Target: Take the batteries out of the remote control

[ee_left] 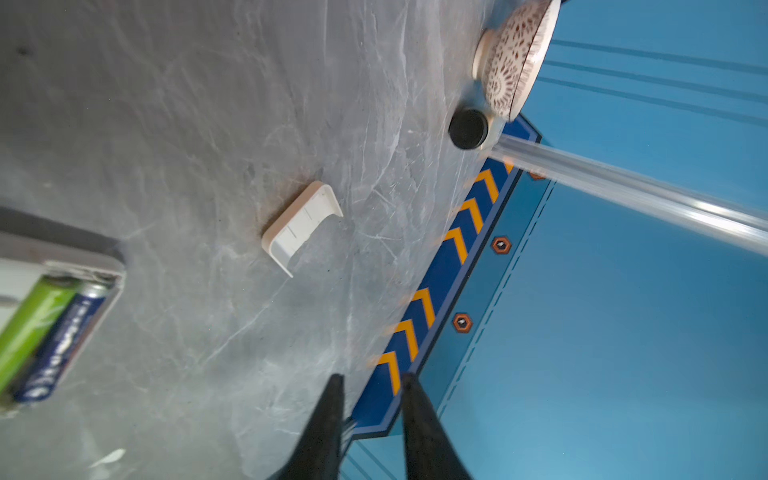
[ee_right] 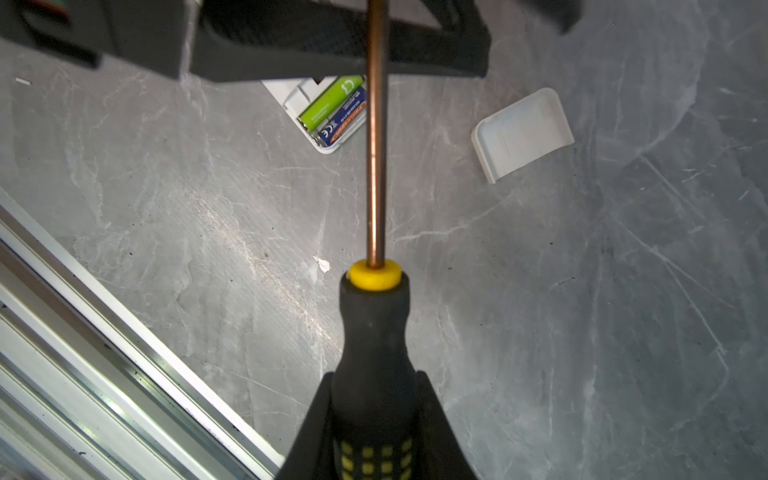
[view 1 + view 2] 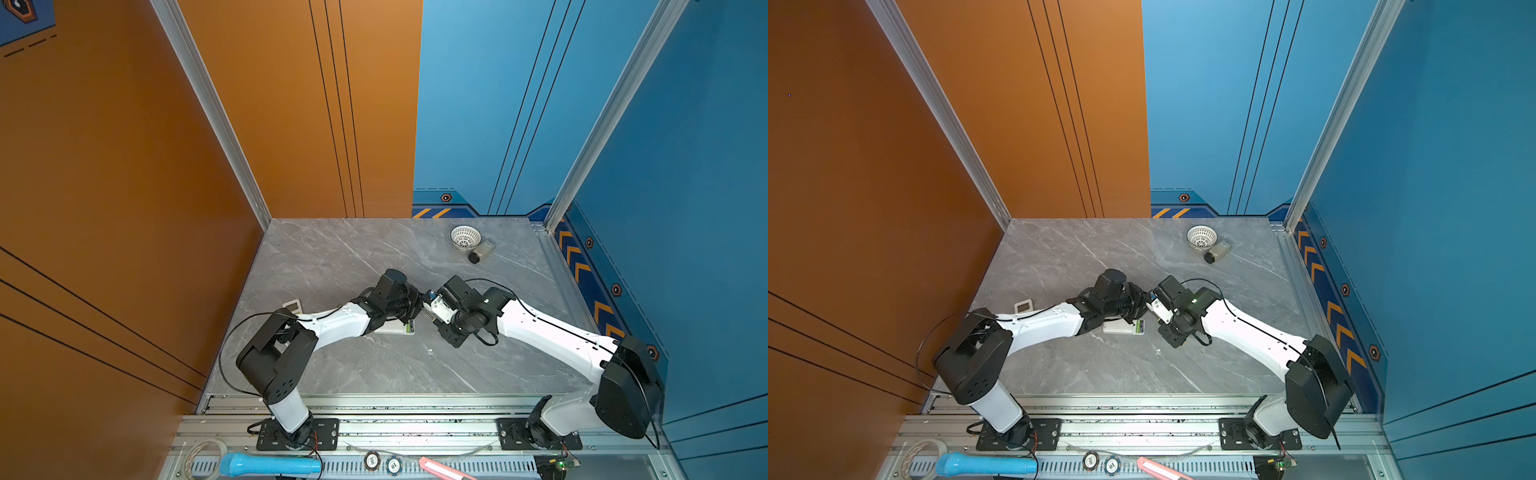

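The right pincer (image 2: 376, 374) is grasping the screwdriver (image 2: 374, 332) by its handle. The left pincer (image 1: 372, 378) is sitting clenched to a narrow gap. The green and blue batteries (image 2: 334, 110) are lying in the remote (image 2: 286, 89), just beside the left pincer.

2 batteries (image 2: 335, 109) in remote control (image 2: 328, 148)

Left arm (image 3: 332, 322) and right arm (image 3: 548, 328), both bent at the elbow, reach inward with wrists nearly meeting. Left gripper (image 1: 372, 384): jaws drawn close, nothing between them. Right gripper (image 2: 374, 376): clamped on a screwdriver (image 2: 374, 324) handle.
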You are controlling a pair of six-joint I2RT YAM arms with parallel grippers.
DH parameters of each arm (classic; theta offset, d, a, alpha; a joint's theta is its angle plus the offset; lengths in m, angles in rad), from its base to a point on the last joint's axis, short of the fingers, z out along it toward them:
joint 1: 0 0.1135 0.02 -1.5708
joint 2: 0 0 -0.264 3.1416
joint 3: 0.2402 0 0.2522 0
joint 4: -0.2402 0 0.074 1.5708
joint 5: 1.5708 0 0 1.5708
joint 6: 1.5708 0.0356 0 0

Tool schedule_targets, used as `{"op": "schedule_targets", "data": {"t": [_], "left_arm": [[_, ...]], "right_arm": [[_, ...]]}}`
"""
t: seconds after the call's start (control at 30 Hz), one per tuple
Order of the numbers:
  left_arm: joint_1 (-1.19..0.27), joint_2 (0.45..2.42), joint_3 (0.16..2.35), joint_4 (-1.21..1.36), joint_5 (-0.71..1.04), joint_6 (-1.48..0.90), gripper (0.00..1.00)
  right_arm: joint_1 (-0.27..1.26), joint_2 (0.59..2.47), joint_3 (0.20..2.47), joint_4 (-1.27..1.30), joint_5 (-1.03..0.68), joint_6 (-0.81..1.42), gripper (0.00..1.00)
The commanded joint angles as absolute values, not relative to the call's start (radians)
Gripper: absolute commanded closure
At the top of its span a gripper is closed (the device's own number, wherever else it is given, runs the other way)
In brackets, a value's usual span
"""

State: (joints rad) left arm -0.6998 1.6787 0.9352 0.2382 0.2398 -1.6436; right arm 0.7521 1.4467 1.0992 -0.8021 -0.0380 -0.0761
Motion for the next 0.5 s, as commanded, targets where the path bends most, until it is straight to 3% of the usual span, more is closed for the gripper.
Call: {"op": "schedule_targets", "data": {"t": [0.0,0.03,0.1,0.17,0.3,0.47], "left_arm": [[-0.702,1.675,0.932,0.271,0.261,-1.684,1.0],[-0.7,1.672,0.927,0.284,0.273,-1.702,1.0],[-0.693,1.671,0.874,0.418,0.28,-1.815,1.0],[-0.688,1.684,0.794,0.654,0.254,-2.003,1.0],[-0.697,1.741,0.73,0.993,0.165,-2.3,1.0],[-0.702,1.771,0.78,1.1,0.149,-2.385,1.0]], "right_arm": [[0.748,1.403,1.131,-0.85,-0.031,-0.066,0.91],[0.731,1.385,1.139,-0.848,-0.047,-0.054,0.81],[0.669,1.344,1.148,-0.832,-0.109,-0.01,0.5],[0.573,1.261,1.125,-0.763,-0.189,0.069,0.32],[0.315,1.07,0.973,-0.474,-0.477,0.262,0.16],[0.114,1.009,0.949,-0.379,-0.722,0.256,0.12]]}}
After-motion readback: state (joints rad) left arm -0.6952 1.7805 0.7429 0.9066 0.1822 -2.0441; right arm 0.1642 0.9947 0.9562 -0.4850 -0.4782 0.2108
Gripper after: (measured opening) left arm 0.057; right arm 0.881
